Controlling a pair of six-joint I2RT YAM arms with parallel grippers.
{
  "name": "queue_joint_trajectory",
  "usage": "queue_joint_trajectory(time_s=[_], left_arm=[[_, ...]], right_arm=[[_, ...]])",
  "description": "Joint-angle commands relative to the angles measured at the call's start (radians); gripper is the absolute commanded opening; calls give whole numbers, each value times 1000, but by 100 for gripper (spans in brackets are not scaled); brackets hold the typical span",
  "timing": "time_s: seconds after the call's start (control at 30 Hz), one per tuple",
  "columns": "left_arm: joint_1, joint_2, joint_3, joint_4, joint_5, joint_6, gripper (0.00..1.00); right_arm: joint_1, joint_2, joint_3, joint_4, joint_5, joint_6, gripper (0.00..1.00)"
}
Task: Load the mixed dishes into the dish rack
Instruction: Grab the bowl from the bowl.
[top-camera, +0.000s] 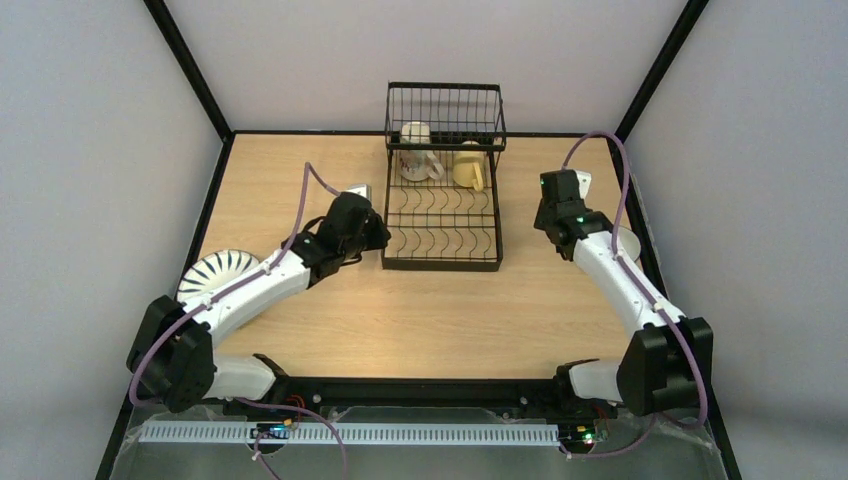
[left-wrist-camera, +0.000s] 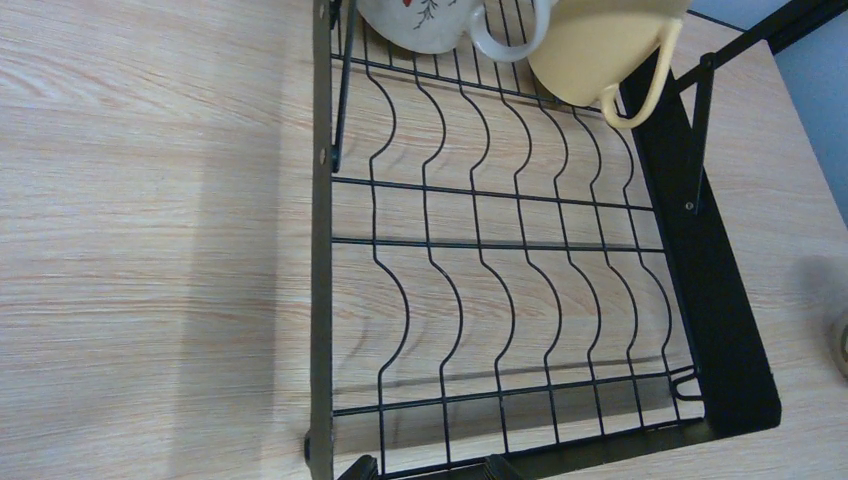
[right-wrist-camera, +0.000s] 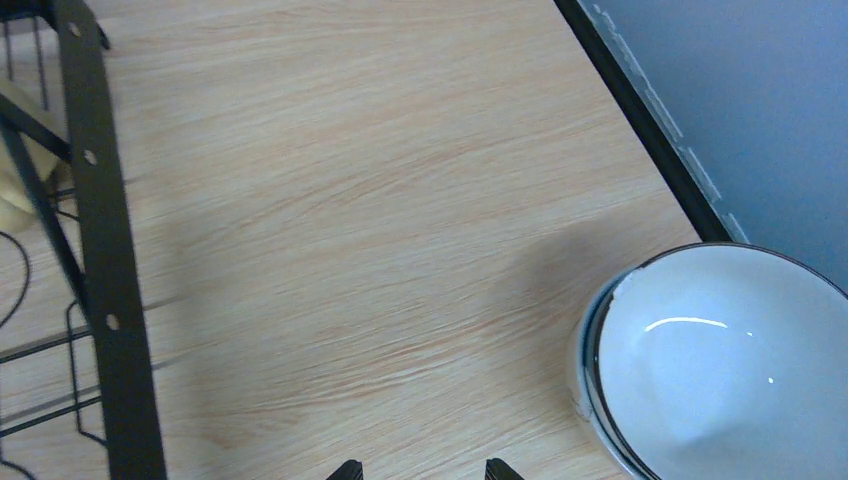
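The black wire dish rack (top-camera: 444, 215) stands at the back middle of the table. A white patterned mug (top-camera: 414, 150) and a yellow mug (top-camera: 469, 166) sit at its rear under the raised basket; both show in the left wrist view, white (left-wrist-camera: 420, 20) and yellow (left-wrist-camera: 595, 45). The lower slots (left-wrist-camera: 500, 290) are empty. My left gripper (top-camera: 377, 233) is open and empty at the rack's left front edge (left-wrist-camera: 430, 470). My right gripper (top-camera: 552, 215) is open and empty (right-wrist-camera: 422, 470) above bare table, between the rack and the blue-outside white bowl (right-wrist-camera: 720, 360). The striped plate (top-camera: 215, 273) lies at the left. The other dishes are out of view.
The table's black right edge (right-wrist-camera: 640, 110) runs close behind the bowl. The rack's right frame bar (right-wrist-camera: 100, 230) is left of my right gripper. Grey walls enclose the table on three sides.
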Motion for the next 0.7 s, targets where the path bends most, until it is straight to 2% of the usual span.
queue_joint_trajectory(time_s=[0.0, 0.67], left_arm=[[-1, 25, 23, 39, 38, 22, 60], [-1, 106, 86, 46, 86, 49, 61]], right_arm=[[-18, 32, -3, -53, 44, 19, 69], [-155, 75, -61, -17, 124, 2, 68]])
